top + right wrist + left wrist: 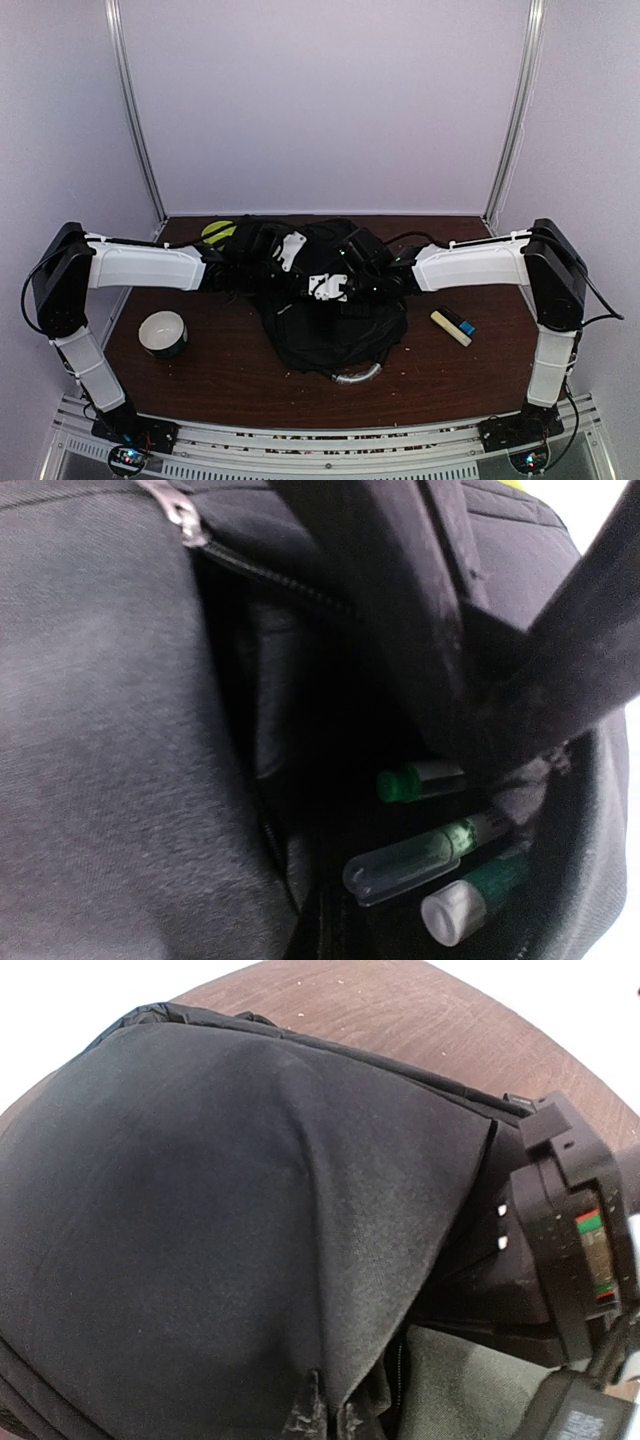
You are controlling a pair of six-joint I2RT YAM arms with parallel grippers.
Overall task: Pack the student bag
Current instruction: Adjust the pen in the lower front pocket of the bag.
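Fingers (400, 610) of the right gripper (490, 730) are pressed shut, and nothing is seen held between them. They are held at the open part of the student bag (100, 730), just above three pens. One pen has a green cap (405, 782), one has a see-through cap (400, 868), and one has a white cap (448, 912). All three are lying inside the bag, close together. A silver zip pull (175, 515) is seen at the edge of the opening.

The left gripper (325, 1410) is shut too. Black bag cloth is pulled up into a ridge that runs right to its tips, so the cloth looks pinched there. The tips are hard to make out.

From above, the bag is seen lying in the middle of the brown table (230, 370), under both grippers. Its grey handle (357, 377) is pointed at the near edge. A round white and black thing (163, 335) is set to the left of the bag, well apart. A cream stick (450, 328) and a small blue thing (466, 326) are laid to the right, side by side. A yellow-green thing (218, 231) is partly hidden behind the bag.
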